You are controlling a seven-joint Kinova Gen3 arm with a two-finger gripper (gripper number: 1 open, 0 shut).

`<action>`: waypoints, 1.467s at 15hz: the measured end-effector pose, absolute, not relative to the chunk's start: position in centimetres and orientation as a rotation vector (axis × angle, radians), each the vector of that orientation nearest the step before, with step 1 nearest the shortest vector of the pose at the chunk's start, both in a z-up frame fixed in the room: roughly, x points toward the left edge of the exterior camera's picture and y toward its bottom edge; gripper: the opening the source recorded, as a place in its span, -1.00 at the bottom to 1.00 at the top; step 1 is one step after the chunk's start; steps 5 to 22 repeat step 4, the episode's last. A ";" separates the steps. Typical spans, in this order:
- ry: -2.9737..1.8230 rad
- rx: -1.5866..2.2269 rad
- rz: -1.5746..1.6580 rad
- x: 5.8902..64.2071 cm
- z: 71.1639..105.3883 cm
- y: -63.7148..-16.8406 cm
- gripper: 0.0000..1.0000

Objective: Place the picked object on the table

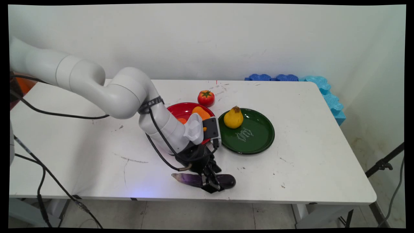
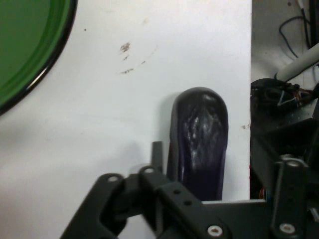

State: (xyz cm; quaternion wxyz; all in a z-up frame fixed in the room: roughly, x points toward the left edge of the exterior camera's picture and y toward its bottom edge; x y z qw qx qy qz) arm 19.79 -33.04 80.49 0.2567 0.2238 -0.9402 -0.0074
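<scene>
While the arm is reaching in from the left and bending down toward the near edge of the white table point(image 1: 81, 155), its gripper point(image 1: 212, 185) is hanging low over a dark purple eggplant point(image 1: 190, 179). The eggplant is lying lengthwise along that near edge, with its pale stem end pointing left and its rounded end pointing right. The gripper is straddling it toward the rounded end.

Seen from the hand, the gripper point(image 2: 222, 157) is standing with its fingers apart. One finger point(image 2: 157, 149) is hovering just beside the eggplant point(image 2: 199, 144) over the table point(image 2: 99, 124), while the other is hanging past the table's edge. Nothing is clamped.

As a judgement, a sound hold here is calling for the fingers to stay square across the glossy, rounded body and low enough to meet its widest part. The skin is looking slippery and the table's edge is lying very close.

Farther back, a red plate point(image 1: 181, 110) is holding orange pieces point(image 1: 201, 113), partly hidden by the wrist, and a tomato point(image 1: 206, 97) is sitting just beyond it. To the right, a green plate point(image 1: 258, 139) is carrying a yellow pear point(image 1: 233, 118), and its rim point(image 2: 20, 50) is showing in the hand view. Blue foam pieces point(image 1: 323, 85) are lining the far right corner.
</scene>
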 end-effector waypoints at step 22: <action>-2.531 0.611 -0.010 19.6 81.1 -32.9 1.00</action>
